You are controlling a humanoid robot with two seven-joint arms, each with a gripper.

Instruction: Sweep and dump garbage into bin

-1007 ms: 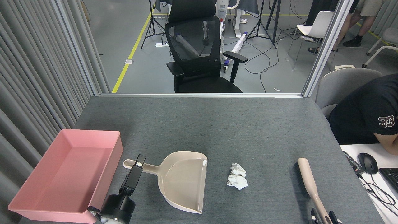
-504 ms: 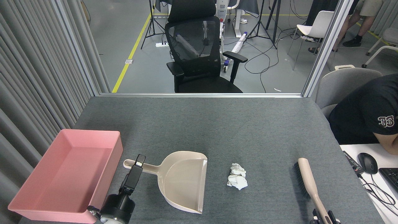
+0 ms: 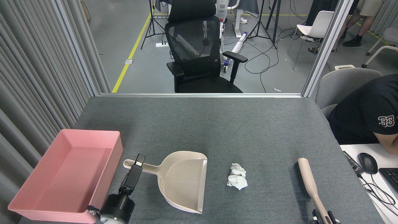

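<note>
Grey felt table (image 3: 217, 124) is carrying everything you need. Garbage (image 3: 237, 180), two white tissue wads touching each other, is sitting on the felt just beside the open lip of the beige dustpan (image 3: 183, 182), at its 3 o'clock. Pink bin (image 3: 67, 174) is lying at the dustpan's 9 o'clock, at the table's left edge. Your left gripper (image 3: 140, 161) is sitting at the dustpan handle; can't tell if it's clamping. Beige brush (image 3: 307, 180) is lying at 3 o'clock from the wads, well apart. Your right gripper (image 3: 323, 216) is sitting at the brush handle's near end, mostly cropped; grip unreadable. A person's sleeve (image 3: 367, 109) is showing at far right.
</note>
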